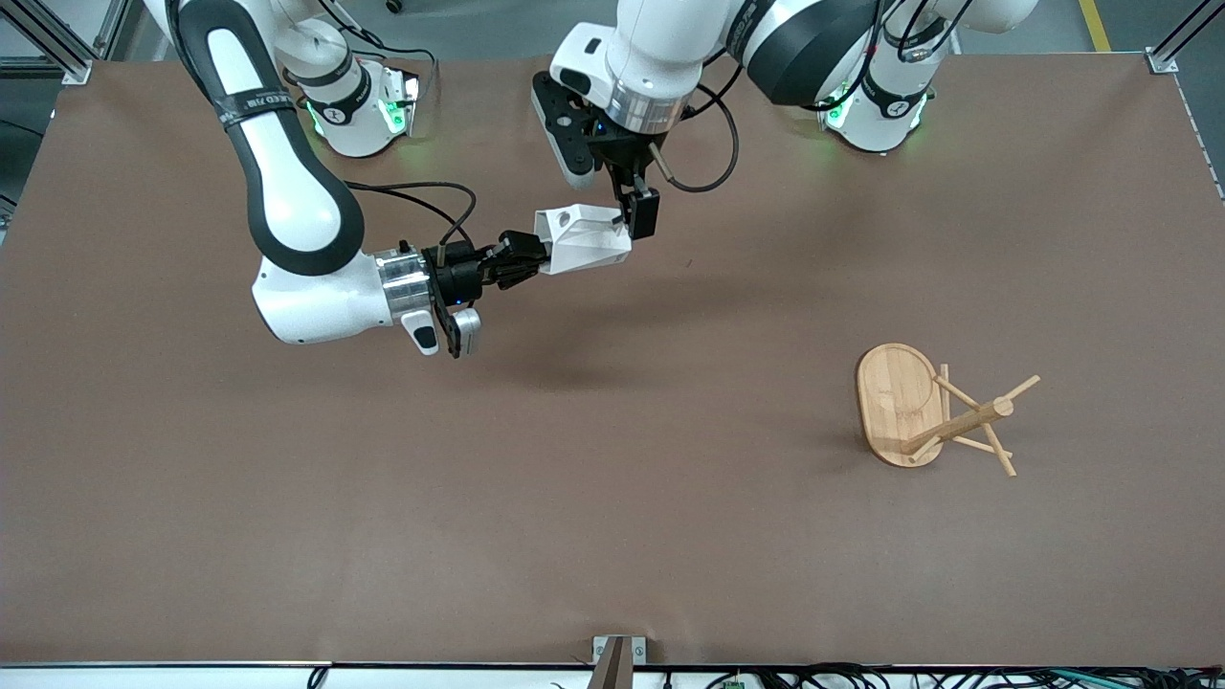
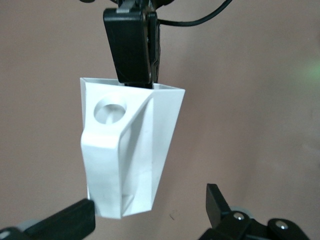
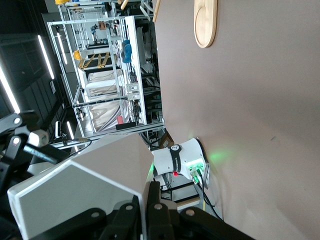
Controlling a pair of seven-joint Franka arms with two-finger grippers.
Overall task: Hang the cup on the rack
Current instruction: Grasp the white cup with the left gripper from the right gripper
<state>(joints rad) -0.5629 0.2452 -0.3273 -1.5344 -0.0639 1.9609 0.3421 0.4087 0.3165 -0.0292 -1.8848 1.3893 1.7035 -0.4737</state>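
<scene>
The white faceted cup (image 1: 586, 241) is held on its side in the air over the table's middle, toward the robots' bases. My right gripper (image 1: 531, 260) is shut on the cup's rim wall, which shows pinched between its fingers in the right wrist view (image 3: 147, 187). My left gripper (image 1: 636, 211) hangs at the cup's base end, open. In the left wrist view its fingers (image 2: 67, 220) straddle the base of the cup (image 2: 130, 155), and the handle's round hole faces the camera. The bamboo rack (image 1: 943, 416) stands toward the left arm's end of the table, nearer the front camera.
The brown table (image 1: 612, 536) bears only the rack. Its oval base also shows in the right wrist view (image 3: 206, 22). A metal bracket (image 1: 617, 655) sits at the table's front edge.
</scene>
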